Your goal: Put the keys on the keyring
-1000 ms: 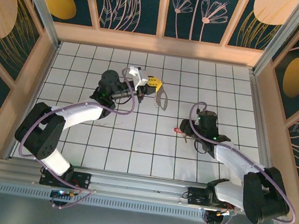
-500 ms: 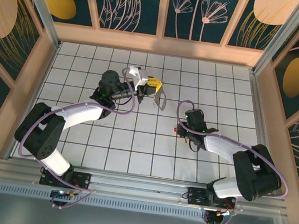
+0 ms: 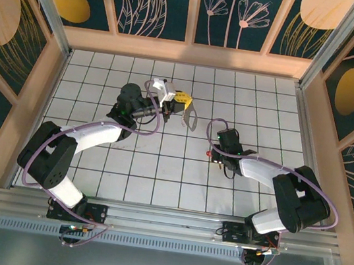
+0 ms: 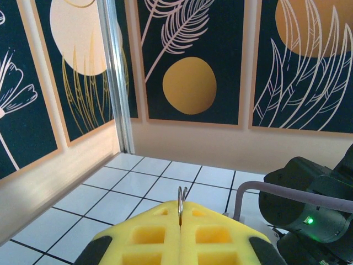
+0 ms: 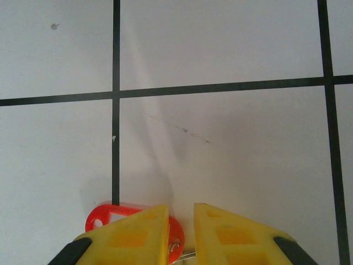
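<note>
1. The right gripper (image 5: 181, 210) points down at the white tiled table (image 5: 231, 49). Its yellow fingers stand a narrow gap apart, and I cannot tell whether they pinch anything.
2. The red-headed key (image 5: 102, 216) lies flat on the table, partly hidden beneath one fingertip.
3. Farther back, the left gripper (image 4: 180, 212) is clamped on the keyring (image 4: 180, 193), which it holds above the table.

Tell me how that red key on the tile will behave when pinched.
The red key lies flat on smooth tile, so a nudge would probably slide it, not roll it. It looks tiny and thin, likely very light. Lying so flat, it may slip from the yellow fingers.
</note>
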You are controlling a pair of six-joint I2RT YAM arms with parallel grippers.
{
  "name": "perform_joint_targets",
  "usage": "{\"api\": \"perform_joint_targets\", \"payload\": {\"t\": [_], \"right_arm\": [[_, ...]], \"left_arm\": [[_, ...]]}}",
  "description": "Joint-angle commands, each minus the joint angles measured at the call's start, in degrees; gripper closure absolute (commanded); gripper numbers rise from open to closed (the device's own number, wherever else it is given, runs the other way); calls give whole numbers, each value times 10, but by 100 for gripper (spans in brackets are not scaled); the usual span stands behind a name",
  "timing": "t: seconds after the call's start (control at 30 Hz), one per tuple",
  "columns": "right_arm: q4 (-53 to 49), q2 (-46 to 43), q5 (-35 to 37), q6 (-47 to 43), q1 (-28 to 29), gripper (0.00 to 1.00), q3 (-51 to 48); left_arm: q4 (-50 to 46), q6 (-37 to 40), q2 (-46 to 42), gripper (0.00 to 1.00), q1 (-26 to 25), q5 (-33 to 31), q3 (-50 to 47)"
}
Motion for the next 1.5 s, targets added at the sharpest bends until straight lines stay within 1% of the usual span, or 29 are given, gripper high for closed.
{"api": "perform_joint_targets", "payload": {"t": [0.0, 0.7, 1.17, 1.47], "right_arm": [[-17, -3, 12, -6, 6, 81, 5], [-15, -27, -7, -6, 12, 76, -14], [-17, -16, -8, -3, 12, 77, -14], [-16, -6, -10, -3, 12, 80, -10]], "left_arm": [[15, -10, -6, 100, -5, -1, 15], [17, -13, -5, 100, -9, 1, 16], [17, -12, -6, 100, -11, 1, 16], [17, -13, -5, 100, -11, 2, 17]]}}
